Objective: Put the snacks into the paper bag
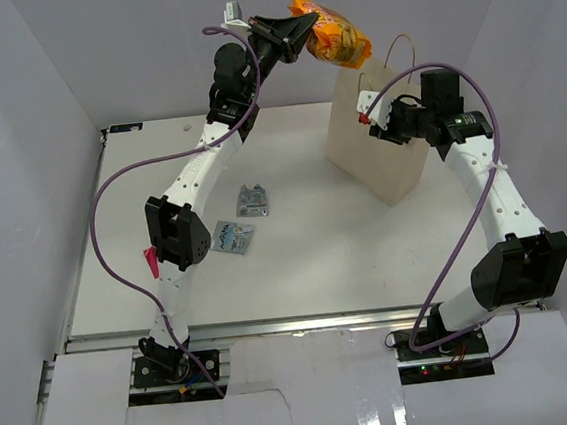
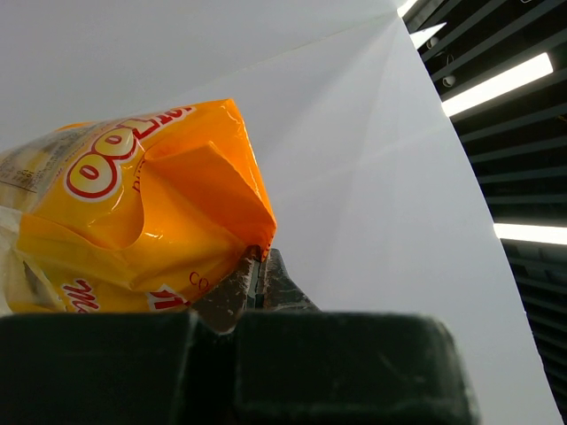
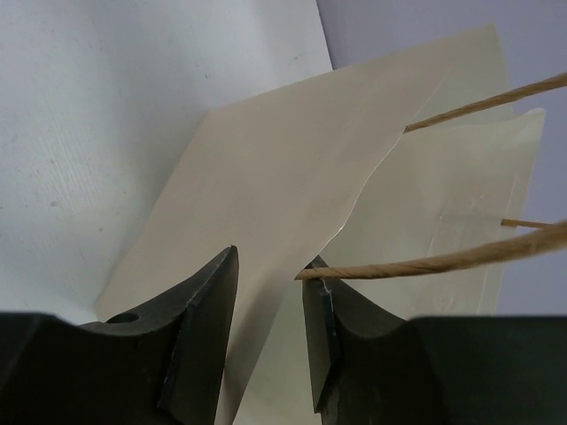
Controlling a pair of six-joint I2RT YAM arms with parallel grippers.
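Observation:
My left gripper (image 1: 298,25) is raised high at the back and is shut on a corner of the orange snack packet (image 1: 337,37), which hangs above and just left of the paper bag's mouth. In the left wrist view the jaws (image 2: 259,258) pinch the packet's edge (image 2: 142,221). The tan paper bag (image 1: 379,158) stands upright at the back right. My right gripper (image 1: 365,106) is at its top rim; in the right wrist view its fingers (image 3: 270,266) stand apart astride the bag's wall (image 3: 266,177), with a twisted handle (image 3: 425,264) touching the right finger. Two silver-blue packets (image 1: 253,200) (image 1: 233,237) lie on the table.
A small red thing (image 1: 151,262) shows beside the left arm's elbow; I cannot tell what it is. White walls close in the table on the left, back and right. The metal rail (image 1: 304,323) runs along the near edge.

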